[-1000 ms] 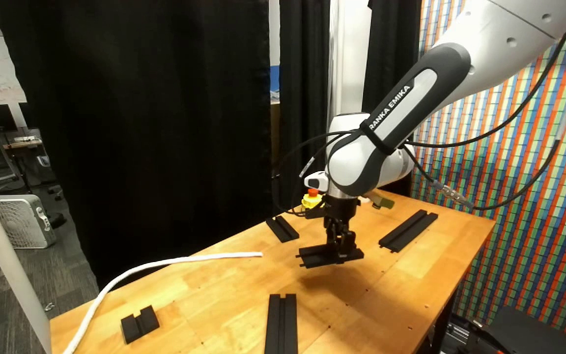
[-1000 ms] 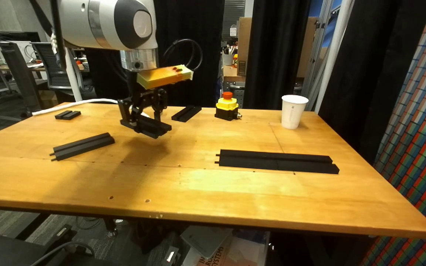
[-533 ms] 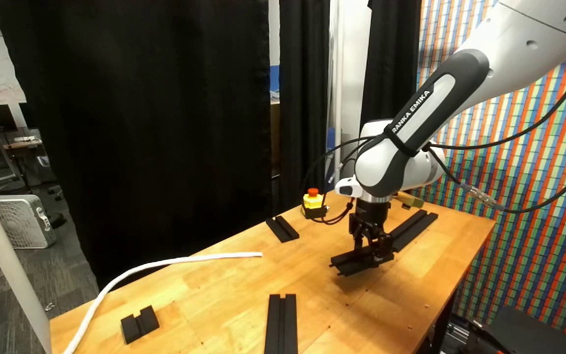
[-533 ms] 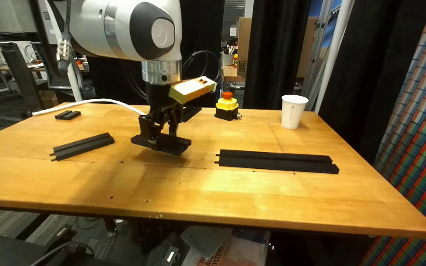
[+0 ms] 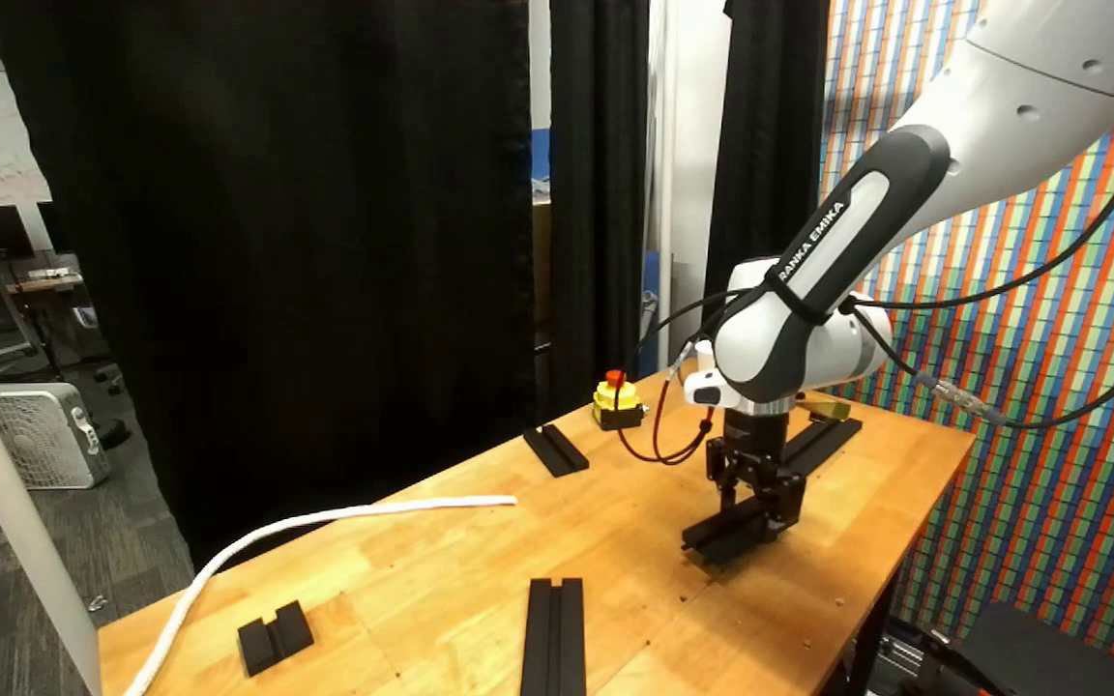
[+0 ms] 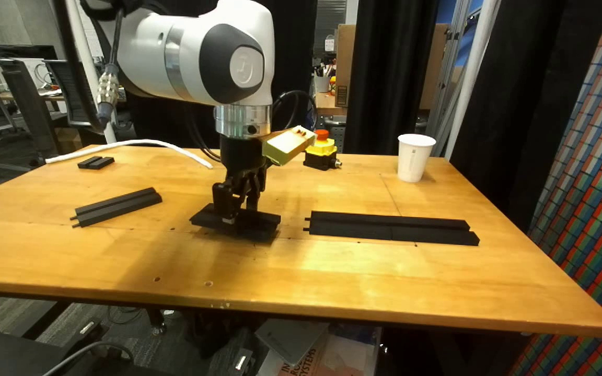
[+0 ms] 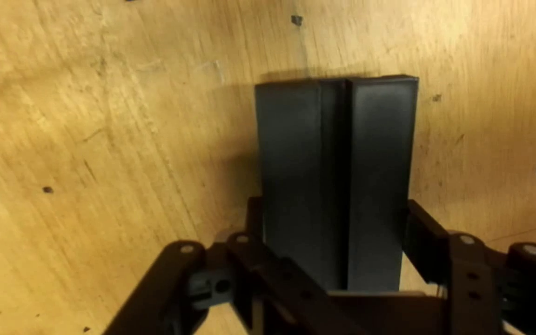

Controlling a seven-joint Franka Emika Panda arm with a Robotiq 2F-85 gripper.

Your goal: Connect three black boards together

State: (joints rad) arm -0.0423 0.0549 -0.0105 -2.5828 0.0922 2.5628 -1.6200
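Note:
My gripper [image 6: 239, 210] is shut on a black board [image 6: 259, 225], one finger pad against each long side, as the wrist view shows [image 7: 291, 153]. The held board is low over the table; I cannot tell whether it touches. Its end faces the pegged end of a long black board [image 6: 353, 225], with a gap between them. A faint seam crosses the long board near its middle. In an exterior view my gripper [image 5: 755, 507] partly covers the long board [image 5: 833, 437]. Another black board [image 6: 118, 207] with pegs lies apart; it also shows here [image 5: 554, 638].
A shorter black board [image 5: 555, 450] lies by the far edge; the arm hides most of it in an exterior view. A short black block [image 5: 275, 636], a white cord [image 5: 325, 519], a yellow-and-red stop button [image 6: 322, 150] and a white cup [image 6: 415, 159] stand or lie on the table.
My gripper has carried the held board down towards the table and closer to the long board's pegged end, turning it slightly. The other boards have not moved.

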